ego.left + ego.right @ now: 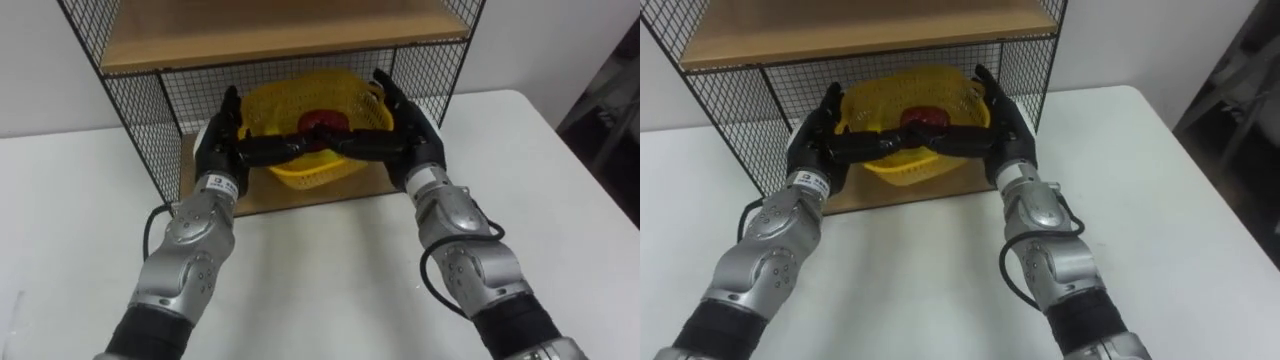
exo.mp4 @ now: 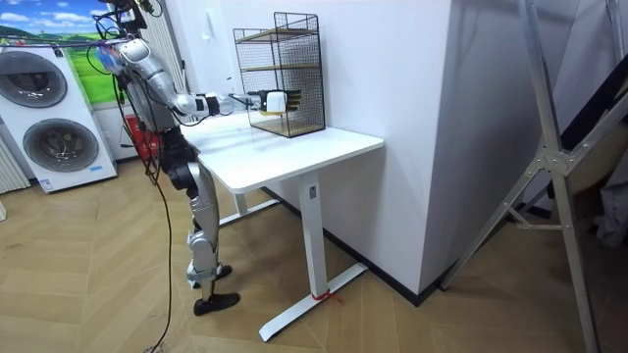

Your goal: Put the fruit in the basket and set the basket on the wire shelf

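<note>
The yellow basket (image 1: 285,105) is pressed between the two hands inside the wire shelf (image 1: 140,110), low over its bottom board (image 1: 300,197), and a red fruit (image 1: 322,122) is seen in it. The left hand (image 1: 215,150) is laid against the basket's left side and the right hand (image 1: 412,140) against its right, fingers straight and unclenched, thumbs stretched inward across the near rim. The white table (image 1: 330,270) is spread beneath both wrists

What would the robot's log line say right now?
basket: yellow, in wire shelf lower bay | fruit: red, inside basket | left hand: open, basket's left side | right hand: open, basket's right side
</note>
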Controlling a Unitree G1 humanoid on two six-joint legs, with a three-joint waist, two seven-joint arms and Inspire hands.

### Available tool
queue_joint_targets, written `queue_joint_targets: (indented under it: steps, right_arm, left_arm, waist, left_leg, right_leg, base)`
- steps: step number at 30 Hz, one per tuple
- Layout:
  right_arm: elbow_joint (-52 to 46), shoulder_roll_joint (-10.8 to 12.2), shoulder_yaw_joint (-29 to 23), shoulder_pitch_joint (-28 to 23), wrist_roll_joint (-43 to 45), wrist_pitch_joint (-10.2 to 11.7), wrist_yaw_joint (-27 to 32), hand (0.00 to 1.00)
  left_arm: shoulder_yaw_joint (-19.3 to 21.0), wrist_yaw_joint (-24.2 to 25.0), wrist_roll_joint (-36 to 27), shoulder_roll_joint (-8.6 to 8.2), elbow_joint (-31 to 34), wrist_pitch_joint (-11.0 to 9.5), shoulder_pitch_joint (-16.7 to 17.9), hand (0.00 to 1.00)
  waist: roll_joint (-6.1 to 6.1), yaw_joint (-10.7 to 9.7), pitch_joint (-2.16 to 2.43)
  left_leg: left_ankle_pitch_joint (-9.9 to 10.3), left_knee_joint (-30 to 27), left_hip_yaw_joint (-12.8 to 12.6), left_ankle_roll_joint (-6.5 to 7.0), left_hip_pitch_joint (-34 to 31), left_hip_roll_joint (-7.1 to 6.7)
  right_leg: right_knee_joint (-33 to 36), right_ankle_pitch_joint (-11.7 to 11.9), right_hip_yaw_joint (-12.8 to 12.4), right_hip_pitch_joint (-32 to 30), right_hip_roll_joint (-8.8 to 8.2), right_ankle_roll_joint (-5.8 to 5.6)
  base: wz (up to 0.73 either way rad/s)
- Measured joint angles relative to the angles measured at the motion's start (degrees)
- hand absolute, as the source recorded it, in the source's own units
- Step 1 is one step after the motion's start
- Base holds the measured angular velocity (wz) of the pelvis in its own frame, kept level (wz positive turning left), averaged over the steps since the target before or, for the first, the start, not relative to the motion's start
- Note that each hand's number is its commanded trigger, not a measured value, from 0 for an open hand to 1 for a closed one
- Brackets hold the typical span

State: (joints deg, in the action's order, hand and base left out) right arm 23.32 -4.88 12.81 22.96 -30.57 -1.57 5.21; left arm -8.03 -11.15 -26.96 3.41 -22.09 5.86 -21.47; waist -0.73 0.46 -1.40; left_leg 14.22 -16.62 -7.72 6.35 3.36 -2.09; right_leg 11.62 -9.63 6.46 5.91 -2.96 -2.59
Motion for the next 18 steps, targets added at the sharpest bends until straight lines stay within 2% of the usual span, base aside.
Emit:
queue_joint_targets:
  steps: [2, 5, 8, 11, 18]
  right_arm:
    - [4.47, 0.06, -0.59, 3.09, -0.89, -1.24, -0.68, 0.0]
    - [8.0, 0.24, -0.6, 4.87, -0.78, -2.34, -1.33, 0.0]
    - [8.61, 0.28, -0.6, 4.89, -0.79, -3.21, -2.03, 0.0]
    - [10.63, 0.39, -0.52, 5.01, -0.86, -3.51, -2.37, 0.0]
    - [11.93, 0.46, -0.52, 5.01, -0.83, -4.42, -2.46, 0.0]
  left_arm:
    - [0.77, 0.01, -0.83, 0.09, -2.91, 0.41, -1.64, 0.0]
    - [1.33, -0.54, -1.04, -0.04, -6.1, 1.62, -2.14, 0.0]
    - [1.39, -1.28, -1.0, -0.03, -7.36, 2.93, -2.14, 0.0]
    - [1.39, -1.4, -1.1, 0.05, -7.52, 2.96, -2.15, 0.0]
    - [1.4, -1.69, -1.33, 0.13, -7.53, 3.42, -2.15, 0.0]
  waist:
    - [-0.05, -0.01, 0.0]
    - [-0.11, -0.13, 0.03]
    - [-0.45, -0.02, 0.06]
    - [-0.98, 0.09, 0.22]
    - [-1.01, 0.06, 0.25]
  left_leg:
    - [-0.03, 0.01, -0.12, -0.04, 0.1, 0.1]
    - [-0.09, 0.01, -0.03, -0.16, -0.08, 0.26]
    - [-0.16, -0.07, 0.09, -0.27, -0.79, 0.31]
    - [-0.17, -0.06, 0.09, -0.28, -0.77, 0.3]
    - [-0.2, -0.02, 0.08, -0.33, -0.77, 0.32]
  right_leg:
    - [0.03, 0.07, 0.42, 0.07, 0.0, 0.1]
    - [0.02, 0.21, 0.91, -0.07, 0.08, 0.27]
    - [0.04, 0.26, 1.1, -0.7, 0.1, 0.35]
    - [0.04, 0.26, 1.05, -0.7, -0.04, 0.36]
    - [0.05, 0.26, 1.08, -0.73, -0.11, 0.36]
  base:
    - [0.0]
    - [0.01]
    - [0.01]
    - [0.0]
    - [0.0]
